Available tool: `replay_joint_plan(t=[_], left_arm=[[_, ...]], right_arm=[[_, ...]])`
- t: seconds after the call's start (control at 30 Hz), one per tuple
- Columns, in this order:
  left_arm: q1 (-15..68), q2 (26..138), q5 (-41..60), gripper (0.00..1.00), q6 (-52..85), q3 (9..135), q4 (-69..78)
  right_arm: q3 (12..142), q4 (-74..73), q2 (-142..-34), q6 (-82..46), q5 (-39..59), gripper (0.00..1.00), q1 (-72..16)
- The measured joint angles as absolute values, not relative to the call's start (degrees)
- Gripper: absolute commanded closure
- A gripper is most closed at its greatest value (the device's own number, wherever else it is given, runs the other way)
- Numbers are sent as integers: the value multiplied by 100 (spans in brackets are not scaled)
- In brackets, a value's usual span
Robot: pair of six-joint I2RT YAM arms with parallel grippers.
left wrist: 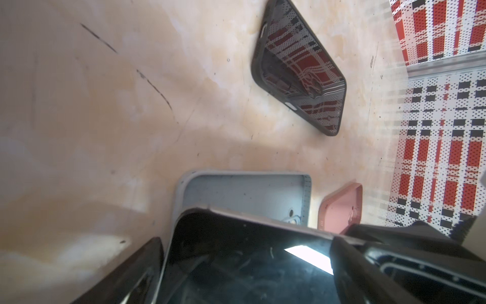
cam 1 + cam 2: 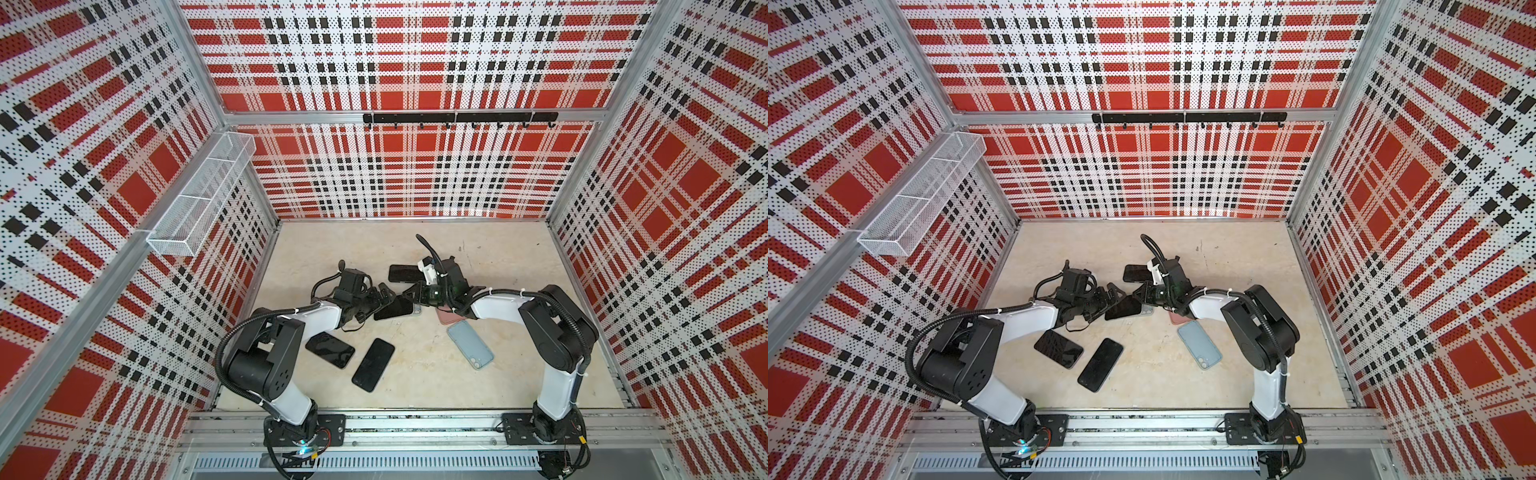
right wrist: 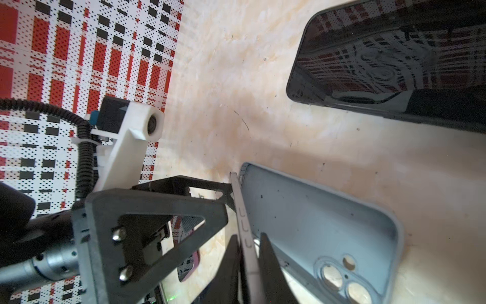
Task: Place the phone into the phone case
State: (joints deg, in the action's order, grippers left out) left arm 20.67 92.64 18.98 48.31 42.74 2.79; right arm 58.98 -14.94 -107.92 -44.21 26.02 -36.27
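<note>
Right pincer point(image 3: 248, 238) is pinched shut on a thin pale long edge of the phone, above the grey-blue phone case point(image 3: 315, 223), one finger on the screen side and one on the back. I read that hold as a carry: the phone is held over the soft case, which lies on the bench point(image 2: 415, 390) with no pincer pinning its wall. Left pincer point(image 1: 244, 240) stands spread wide with the phone point(image 1: 236, 271) between its jaws, dark screen toward the wrist camera; whether the pads press the phone's sides cannot be told. The phone's leading end overlaps the hollow of the case and hides part of its floor, yet the rest of the shell shows bare, so the phone is held tilted above it, not yet started in. Feeding one end in first probably lets the lip catch before the rest is pressed home. A pink case point(image 1: 342, 208) lies just beside, and a dark phone point(image 1: 299, 71) rests well apart. No brand, logo or writing is legible on any phone or case; the screens only mirror the plaid walls point(image 2: 415, 174)
</note>
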Motion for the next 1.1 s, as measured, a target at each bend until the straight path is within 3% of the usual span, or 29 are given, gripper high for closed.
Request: replay_joint_plan(t=[0.1,0.63,1.1], left_arm=[[2064,9253,1892,1,4838,4292,259],[1964,8326,1865,1,4790,4451,-38],[1828,8374,1747,1,4604,4453,-351]], right_arm=[[5892,-1605,-10766,-4477,2685,100,-3629],[6034,-1413,-10538,-4657,3046,100,-3387],[6383,-1050,-10525,-4685,3481,100,-2838]])
